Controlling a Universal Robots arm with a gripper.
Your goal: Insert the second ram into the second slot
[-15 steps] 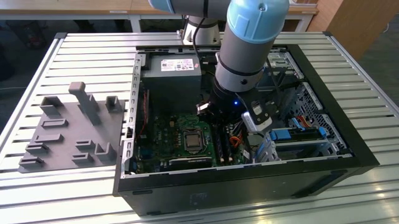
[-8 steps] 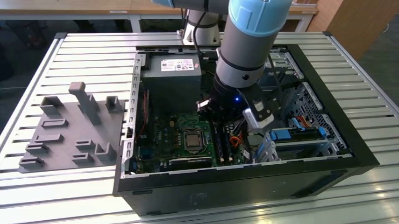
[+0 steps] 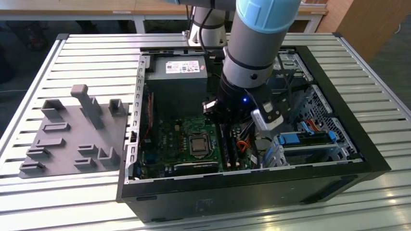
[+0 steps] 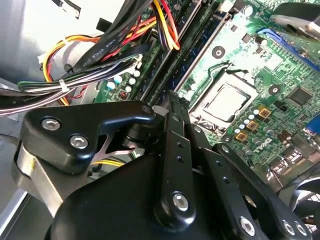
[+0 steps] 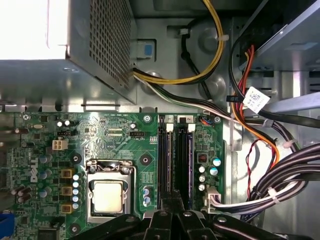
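An open computer case (image 3: 247,185) lies on a slatted table, and my arm reaches down into it. Two long memory slots (image 5: 165,160) run side by side next to the processor socket (image 5: 107,196). A thin dark, bluish stick, the ram (image 5: 183,157), seems to sit in the slot nearer the cable bundle; I cannot tell how deep. The other slot also looks filled. My gripper (image 5: 172,197) hangs over the near end of the two slots, fingers pressed together and shut, with nothing showing between them. It appears too in the second wrist view (image 4: 172,97) and the exterior view (image 3: 230,126).
A grey power supply box (image 3: 176,79) stands beyond the slots. Bundled black, orange and yellow cables (image 5: 280,190) crowd the side next to the slots. Blue drive-bay brackets (image 3: 301,139) fill the case's right in the exterior view. A grey fixture plate (image 3: 70,130) lies on the table outside.
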